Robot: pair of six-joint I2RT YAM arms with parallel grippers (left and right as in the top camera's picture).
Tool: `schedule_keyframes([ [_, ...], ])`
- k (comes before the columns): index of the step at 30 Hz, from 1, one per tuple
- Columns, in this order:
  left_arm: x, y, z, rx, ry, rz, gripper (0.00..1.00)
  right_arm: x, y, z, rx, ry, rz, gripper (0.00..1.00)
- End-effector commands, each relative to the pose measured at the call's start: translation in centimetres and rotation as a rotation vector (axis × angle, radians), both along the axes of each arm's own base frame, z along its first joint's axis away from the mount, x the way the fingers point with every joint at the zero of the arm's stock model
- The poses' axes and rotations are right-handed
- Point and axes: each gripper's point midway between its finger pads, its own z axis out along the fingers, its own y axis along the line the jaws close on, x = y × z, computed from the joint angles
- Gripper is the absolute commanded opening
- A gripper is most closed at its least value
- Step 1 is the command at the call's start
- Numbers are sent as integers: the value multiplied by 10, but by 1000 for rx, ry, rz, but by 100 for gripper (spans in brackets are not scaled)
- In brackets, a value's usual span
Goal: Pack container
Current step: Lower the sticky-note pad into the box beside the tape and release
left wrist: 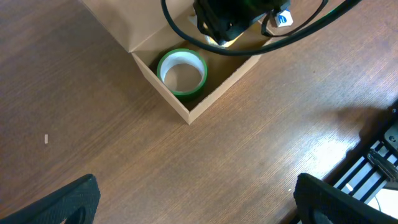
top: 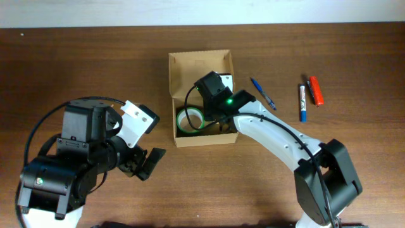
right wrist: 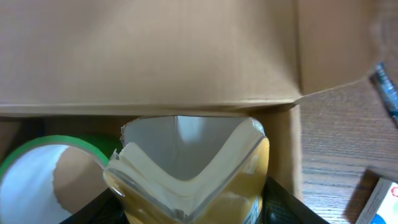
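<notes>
Matt cardboard container (top: pixel 190 66); grained wood table (top: pixel 76 57); yellowish bundle (right wrist: pixel 186 180) perhaps glossy plastic.

The wooden counter (top: pixel 76 63) is carrying the container (top: pixel 199 63), a blue pen (top: pixel 262 94), a blue marker (top: pixel 303 104) and seemingly a red marker (top: pixel 316 90).

Overhead feed up: my left arm (top: pixel 69 164) is all chunky black housings, rounded at the joints, with a white plate (top: pixel 139 120) bolted near the wrist and a thin black cable (top: pixel 35 130) arcing round it. My right arm (top: pixel 278 136) shows a smooth white shell, a black base block (top: pixel 329 177) and a green light (top: pixel 229 100) glowing on the black wrist. The left gripper (left wrist: pixel 199 208) has 2 matte black fingers (left wrist: pixel 68 199).
</notes>
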Motion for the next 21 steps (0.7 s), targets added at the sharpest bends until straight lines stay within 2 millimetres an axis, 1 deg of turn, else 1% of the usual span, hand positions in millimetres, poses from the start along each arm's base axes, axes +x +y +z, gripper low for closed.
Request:
schedule_keyframes([
  [1, 1, 1, 5, 6, -21, -11, 100, 1, -3, -5, -5, 4, -17, 59],
  [7, 1, 1, 5, 5, -21, -11, 100, 0, -3, -6, -8, 9, -16, 61],
  [8, 1, 1, 5, 6, -21, -11, 100, 0, -3, -6, -8, 9, -16, 68],
  [9, 1, 1, 5, 5, -21, -11, 100, 0, -3, -6, -8, 9, -16, 72],
  [10, 1, 1, 5, 5, -21, -11, 99, 0, -3, -6, -9, 10, -16, 74],
  [13, 1, 1, 5, 5, -21, -11, 100, 0, -3, -6, -9, 10, -16, 79],
  [16, 1, 1, 5, 6, -21, -11, 100, 0, -3, -6, -9, 10, -16, 80],
  [19, 1, 1, 5, 5, -21, -11, 100, -1, -3, -6, -11, 11, -13, 86],
  [21, 1, 1, 5, 5, -21, -11, 100, -1, -3, -6, -11, 11, -13, 87],
])
